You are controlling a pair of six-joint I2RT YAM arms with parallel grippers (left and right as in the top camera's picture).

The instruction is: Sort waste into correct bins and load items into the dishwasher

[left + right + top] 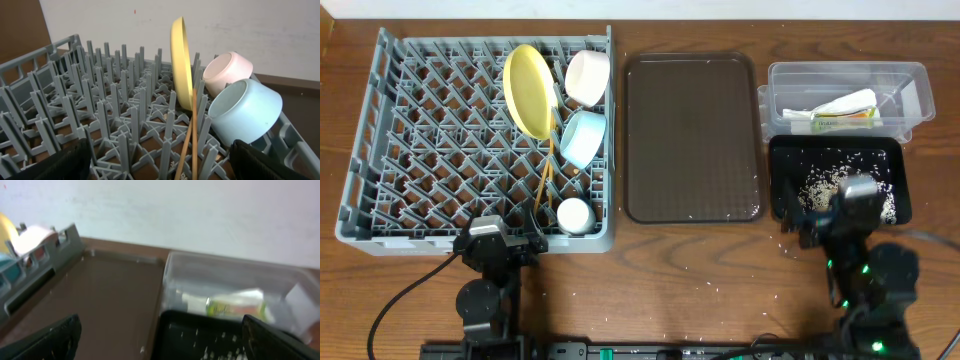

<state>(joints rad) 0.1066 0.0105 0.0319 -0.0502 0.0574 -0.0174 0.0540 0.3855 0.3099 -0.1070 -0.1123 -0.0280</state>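
The job looks nearly finished. At ten o'clock overhead, the dish rack [440,130] holds the yellow plate [528,90], white bowl [587,76], blue bowl [583,138], white cup [574,215] and chopsticks [548,175]. At two o'clock the wrapper [842,112] lies in the clear tub [845,68]. Rice crumbs [820,185] sit in the black tray [790,155] at three. The left gripper [160,152] and right gripper [160,327] are spread wide and empty. A few specks, possibly rice, dot the brown tray [690,130].

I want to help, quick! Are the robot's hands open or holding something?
Left gripper: open, holding nothing.
Right gripper: open, holding nothing.
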